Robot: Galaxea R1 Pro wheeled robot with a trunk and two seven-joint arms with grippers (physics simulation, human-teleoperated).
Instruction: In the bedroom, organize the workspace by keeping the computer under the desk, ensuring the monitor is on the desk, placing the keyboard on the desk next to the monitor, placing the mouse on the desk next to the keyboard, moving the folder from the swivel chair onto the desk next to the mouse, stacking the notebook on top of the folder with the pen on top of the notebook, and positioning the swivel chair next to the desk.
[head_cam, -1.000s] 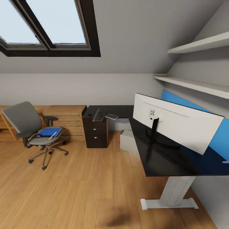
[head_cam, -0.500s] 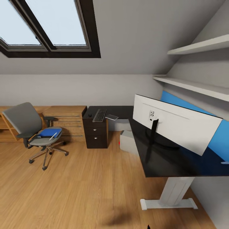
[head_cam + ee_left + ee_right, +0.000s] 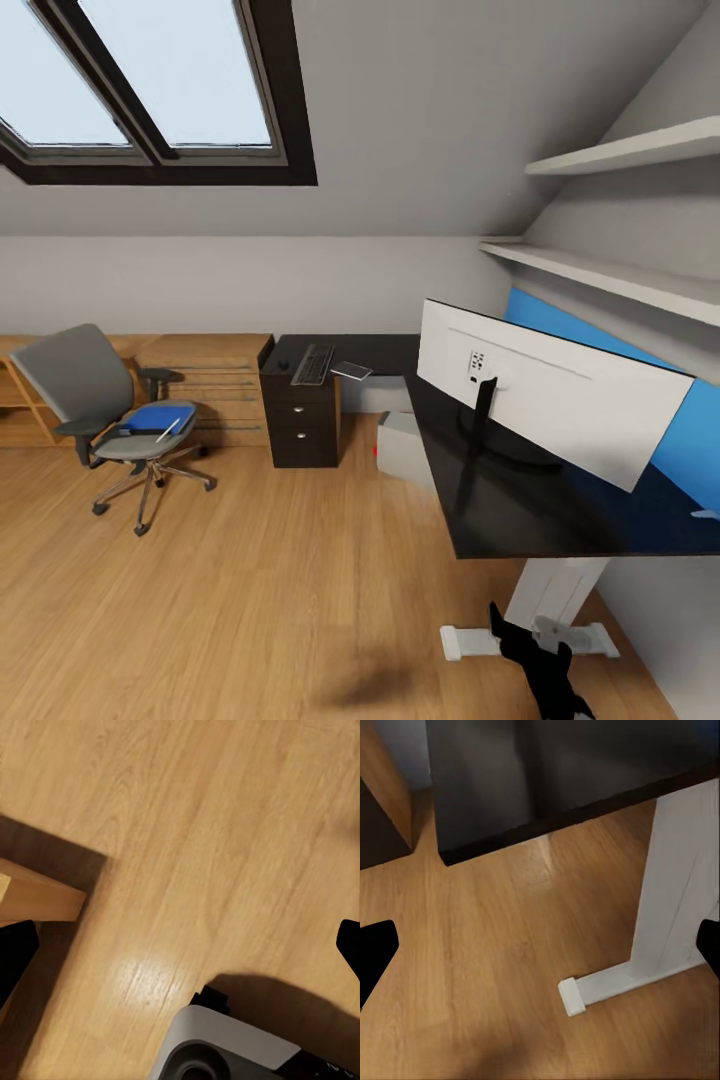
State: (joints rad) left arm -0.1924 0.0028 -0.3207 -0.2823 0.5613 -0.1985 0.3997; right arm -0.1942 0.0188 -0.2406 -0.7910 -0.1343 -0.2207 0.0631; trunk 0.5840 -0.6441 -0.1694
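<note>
The monitor (image 3: 550,400) stands on the black desk (image 3: 500,515), its white back toward me. On the desk's far wing lie the keyboard (image 3: 313,362), the small black mouse (image 3: 283,363) and a thin grey slab (image 3: 351,370) that looks like the notebook. The silver computer (image 3: 405,447) stands under the desk. At the left, the swivel chair (image 3: 90,400) carries the blue folder (image 3: 150,417) with the white pen (image 3: 166,429) on it. My right gripper (image 3: 528,635) is open low by the desk leg (image 3: 675,885). My left gripper (image 3: 180,952) is open over bare floor.
Low wooden shelving (image 3: 205,375) runs along the back wall behind the chair. A black drawer unit (image 3: 300,420) supports the desk's far wing. White wall shelves (image 3: 610,270) hang above the desk. Wooden floor (image 3: 250,590) stretches between me and the chair. My grey base (image 3: 225,1050) is below the left wrist.
My right gripper has risen into the bottom of the head view beside the desk leg. The view has shifted slightly; the room's things stay put.
</note>
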